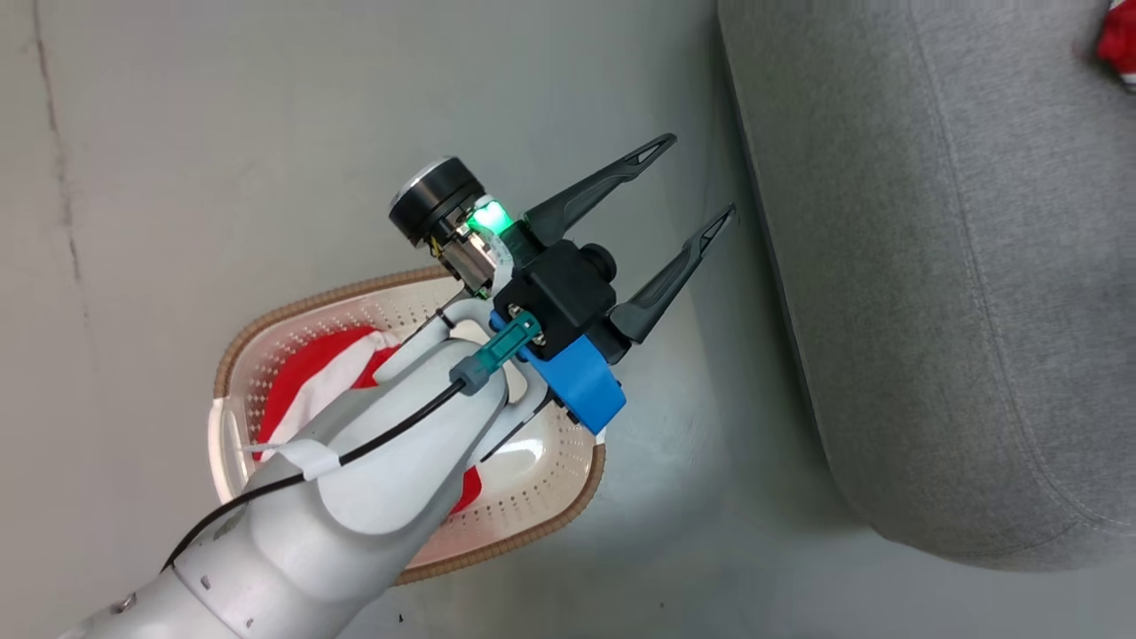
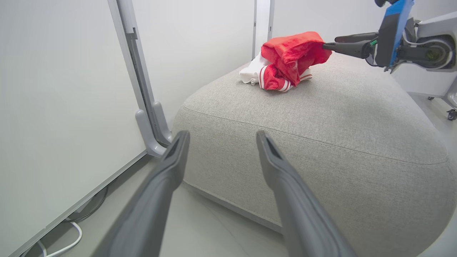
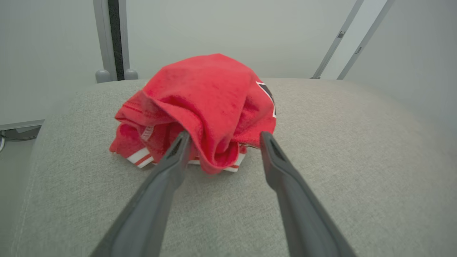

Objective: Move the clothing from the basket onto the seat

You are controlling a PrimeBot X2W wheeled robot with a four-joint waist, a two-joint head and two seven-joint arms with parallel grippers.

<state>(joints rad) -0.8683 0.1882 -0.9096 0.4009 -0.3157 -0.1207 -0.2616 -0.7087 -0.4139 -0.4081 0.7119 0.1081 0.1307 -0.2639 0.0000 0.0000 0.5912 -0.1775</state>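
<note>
My left gripper (image 1: 701,174) hangs open and empty over the floor, between the basket (image 1: 293,307) and the seat (image 1: 958,266). Red and white clothing (image 1: 311,373) lies in the basket, partly hidden by my left forearm. In the left wrist view the open left gripper (image 2: 221,134) points at the grey seat (image 2: 321,125). There a bunched red jersey (image 2: 289,57) sits with the right gripper (image 2: 326,45) at its edge. In the right wrist view the right gripper (image 3: 224,134) stands open. A fold of the red clothing (image 3: 207,92) lies between its fingertips on the seat (image 3: 339,142).
Bare grey floor (image 1: 266,133) surrounds the basket. A white wall panel with a grey frame post (image 2: 142,89) stands close to the seat's left side. A white cable (image 2: 68,244) lies on the floor by the panel. More red fabric (image 1: 1120,40) shows at the far right.
</note>
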